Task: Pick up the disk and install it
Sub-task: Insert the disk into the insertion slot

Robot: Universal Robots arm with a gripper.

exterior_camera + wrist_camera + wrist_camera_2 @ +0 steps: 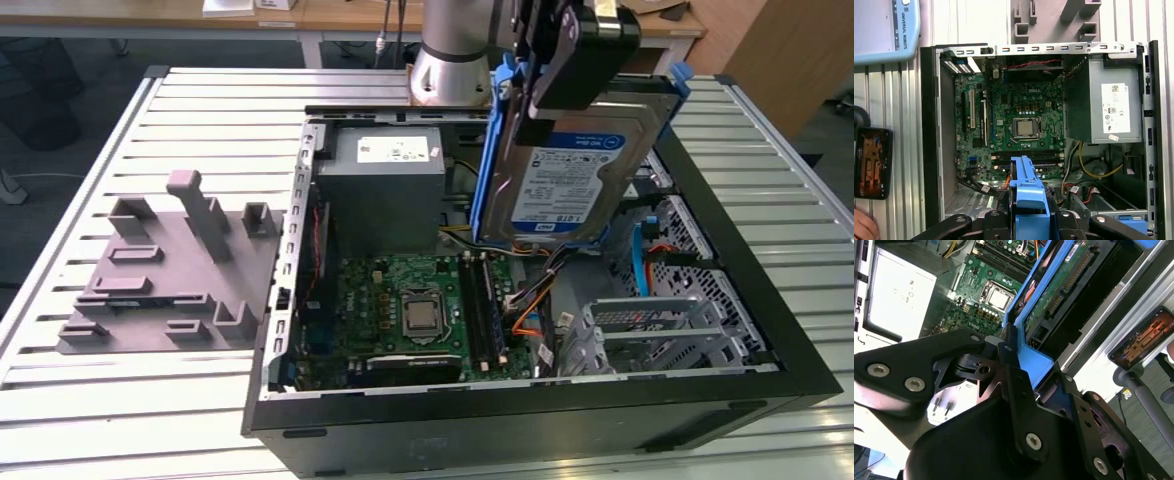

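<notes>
The disk (pixel 566 182), a silver hard drive with a white-and-blue label in a blue carrier bracket, hangs tilted on edge over the back right part of the open computer case (pixel 747 290). My gripper (pixel 571 92) is shut on its upper end. In the second wrist view the black fingers (pixel 1010 371) clamp the blue bracket (pixel 1035 361), and the disk's circuit-board underside (pixel 1064 287) stretches away toward the case. In the first wrist view the blue bracket (pixel 1028 192) sticks out between the gripper's fingers (pixel 995 220), above the motherboard (pixel 1014 125).
Inside the case sit a grey power supply (pixel 387 165), the green motherboard (pixel 414 310) and a silver drive cage (pixel 667 322) with blue latches. A grey moulded fixture (pixel 174 270) lies on the slatted table at the exterior view's left. A phone (pixel 871 162) and a hand (pixel 863 227) are beside the case.
</notes>
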